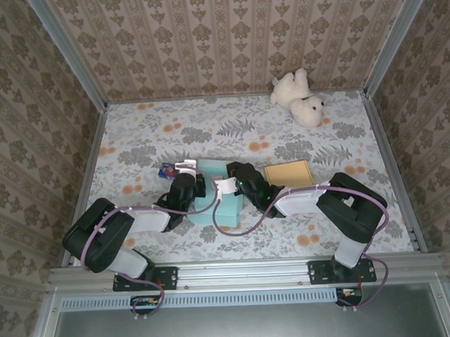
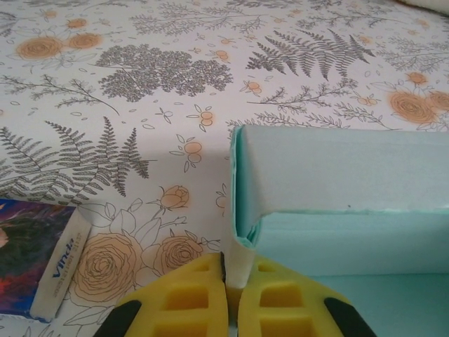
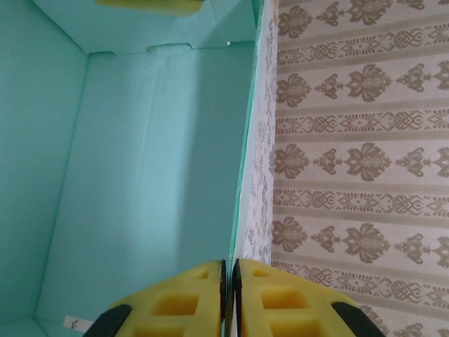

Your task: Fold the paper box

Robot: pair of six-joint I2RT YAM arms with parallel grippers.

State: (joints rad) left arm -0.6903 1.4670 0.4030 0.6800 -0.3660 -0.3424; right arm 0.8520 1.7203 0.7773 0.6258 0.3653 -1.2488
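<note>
Two pincers gripped one paper box, which sat between them on the flowery table. The left pincer was squeezed tight on a thin side wall (its yellow pads nearly met). The right pincer was narrow too, nipping the wall on the other side. Far back lay a toy bear.

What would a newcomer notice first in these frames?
The teal paper box at mid-table, with both arms on it: the left pincer pinches one upright wall, and the right pincer clamps another wall's edge. Next come the white teddy bear lying at the far right corner and a tan card lying flat just right of the box.
</note>
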